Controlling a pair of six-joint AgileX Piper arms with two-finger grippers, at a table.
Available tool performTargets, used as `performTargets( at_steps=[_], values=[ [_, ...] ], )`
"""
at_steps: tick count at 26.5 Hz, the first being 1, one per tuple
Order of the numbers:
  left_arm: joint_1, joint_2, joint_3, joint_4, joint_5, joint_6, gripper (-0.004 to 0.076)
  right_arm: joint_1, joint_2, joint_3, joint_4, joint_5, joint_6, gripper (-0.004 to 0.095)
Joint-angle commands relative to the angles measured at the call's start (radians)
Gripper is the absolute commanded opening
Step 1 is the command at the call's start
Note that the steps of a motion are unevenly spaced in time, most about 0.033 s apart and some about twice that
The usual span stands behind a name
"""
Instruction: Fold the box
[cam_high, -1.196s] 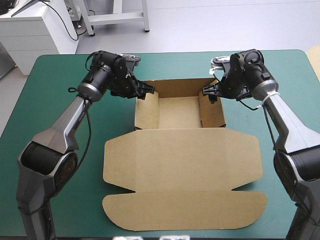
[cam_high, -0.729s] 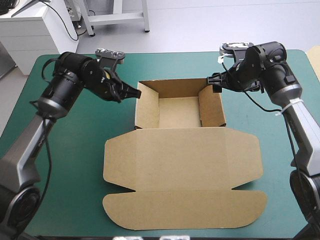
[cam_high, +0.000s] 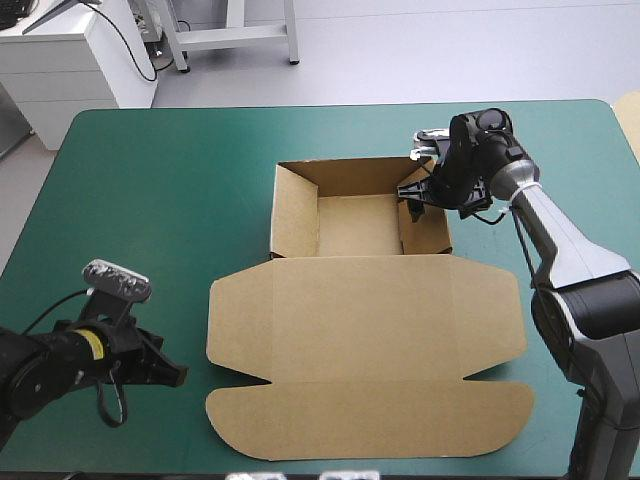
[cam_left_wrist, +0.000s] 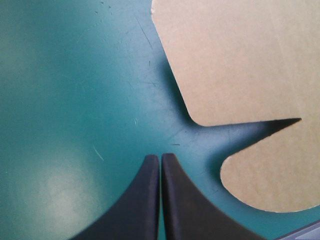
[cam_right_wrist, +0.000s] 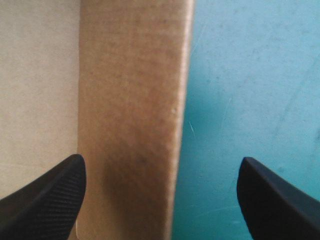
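The brown box lies mid-table as an open tray with raised walls, its lid flat toward the front. My right gripper stands open astride the tray's right wall, one finger inside the tray and one outside; it is the right gripper of the right wrist view. My left gripper is shut and holds nothing, low over the cover at the front left. In the left wrist view the left gripper points at bare green cover left of the notch between the lid's side flap and front flap.
Teal-green cover stretches wide to the left of the tray and also shows outside the right wall. The table's front edge lies close behind the left gripper. The lid's front flap reaches nearly to that edge.
The left arm has swung from the tray's far left corner to the table's front left, its fingers closing on the way. The right gripper lifted off, then came back down over the right wall.
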Motion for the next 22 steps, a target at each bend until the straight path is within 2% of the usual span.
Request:
performTargets(
  at_steps=[1,10,12,13,17,22],
  values=[
    [0.001,-0.115,0.075,0.001,-0.075,-0.004,-0.0008,-0.011,-0.025,-0.025,-0.002,0.002,-0.01,0.0763],
    [0.001,-0.283,0.152,0.009,-0.077,-0.004,-0.0008,-0.011,-0.018,-0.025,0.022,0.006,-0.015,0.0747],
    [0.001,-0.291,0.152,0.009,-0.071,-0.004,-0.0008,-0.011,-0.018,-0.025,0.061,0.006,-0.036,0.0641],
    [0.001,-0.291,0.152,0.009,-0.067,-0.004,-0.0008,-0.011,-0.018,-0.025,0.074,0.006,-0.041,0.055],
    [0.001,-0.291,0.152,0.013,-0.04,-0.005,-0.0008,-0.011,-0.02,-0.027,0.098,0.006,-0.061,-0.0008],
    [0.001,-0.291,0.152,0.017,-0.027,-0.005,-0.0008,-0.011,-0.02,-0.044,0.111,0.006,-0.083,-0.0001]
  ],
)
